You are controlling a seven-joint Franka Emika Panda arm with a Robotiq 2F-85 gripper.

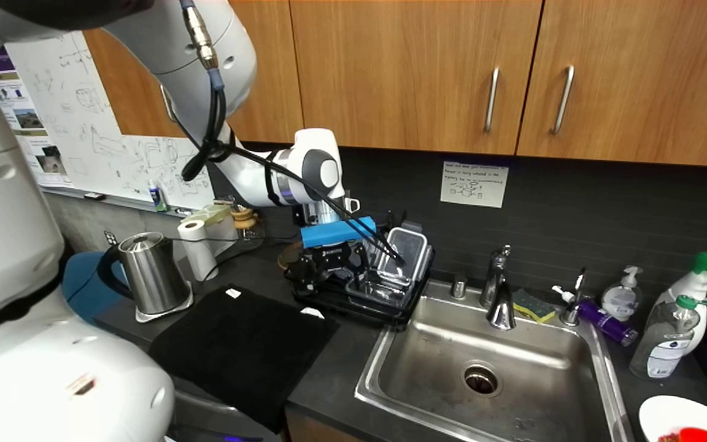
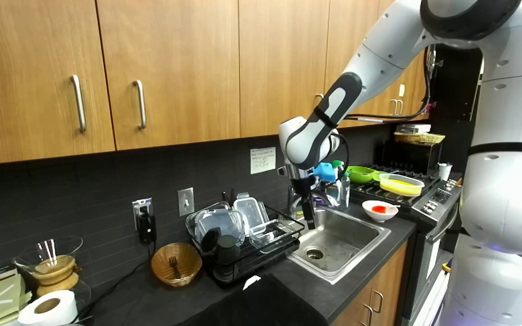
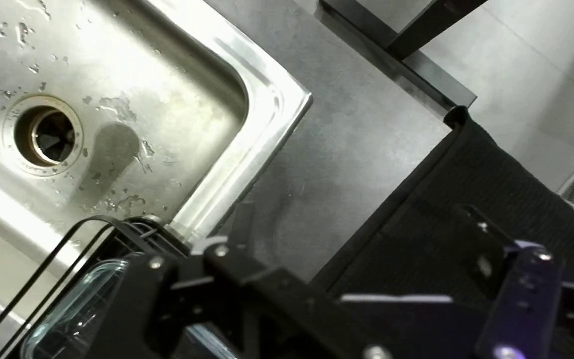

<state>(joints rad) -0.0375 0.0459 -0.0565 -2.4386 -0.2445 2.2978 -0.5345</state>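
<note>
My gripper (image 3: 364, 237) stands open in the wrist view, its two fingers wide apart and nothing between them. Beyond the gap lie the grey counter (image 3: 337, 149) and a black cloth (image 3: 416, 224). In both exterior views the gripper (image 1: 329, 270) (image 2: 307, 213) hangs downward, with a blue piece (image 1: 338, 232) on its mount. It is nearest a black dish rack (image 2: 265, 260), whose wire rim (image 3: 50, 262) shows at the wrist view's lower left. Clear containers (image 1: 407, 248) (image 2: 249, 215) stand in the rack. The steel sink (image 3: 167, 109) adjoins it.
A faucet (image 1: 498, 294) rises behind the sink. Several bottles, one a green-topped sprayer (image 1: 691, 282), stand beyond it, near a white bowl (image 2: 379, 217). A kettle (image 1: 154, 282), paper roll (image 1: 197, 252) and wicker basket (image 2: 166, 258) occupy the opposite side. Wooden cabinets (image 1: 415, 67) hang above.
</note>
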